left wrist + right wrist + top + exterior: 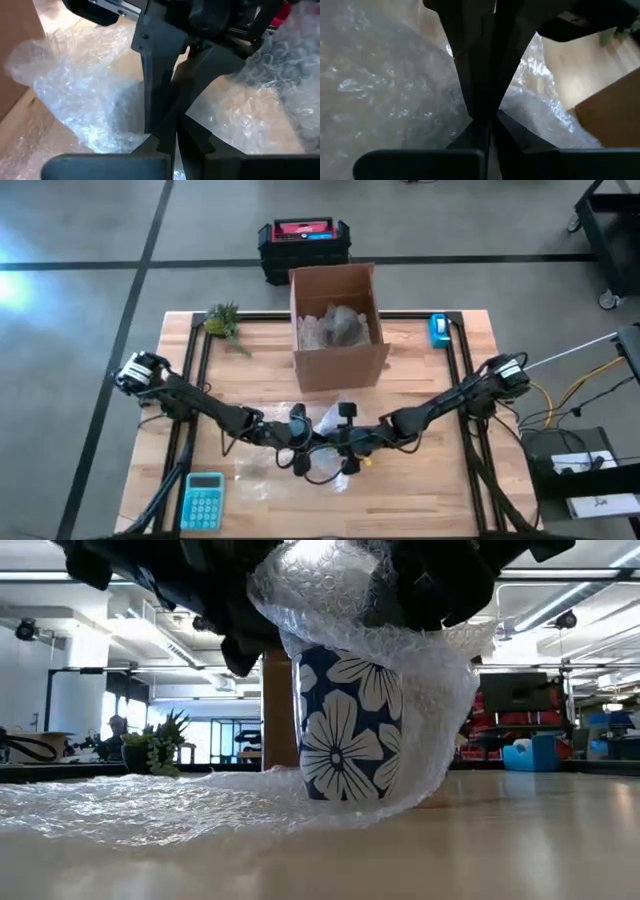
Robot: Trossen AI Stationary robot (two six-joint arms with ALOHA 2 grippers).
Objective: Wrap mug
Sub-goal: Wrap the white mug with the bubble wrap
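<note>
A dark blue mug (350,730) with white flowers stands upright on the wooden table, its base on the bubble wrap (150,805). The clear wrap is drawn up its right side and over its top (330,580). In the high view the mug is hidden under the wrap (327,418) and the grippers. My left gripper (299,444) and right gripper (346,442) meet over the mug at the table's near middle, both shut among the wrap. My left gripper has its shut fingers (159,85) in the bubble wrap (95,95) above the mug, coming from the table's left and slanting down. The fingers hide the place of contact. The wrap bunches up around them, lifted off the table. My right gripper has its shut fingers (482,75) in the bubble wrap (390,85) over the mug's top, coming from the table's right and slanting down. The fingers cover the pinched part. The wrap hangs from there down the mug's right side (440,690) to the table.
An open cardboard box (338,325) with packing inside stands behind the mug at the table's far middle. A teal calculator (203,500) lies near left, a small plant (224,322) far left, a blue object (438,330) far right. A black and red case (304,245) sits on the floor beyond.
</note>
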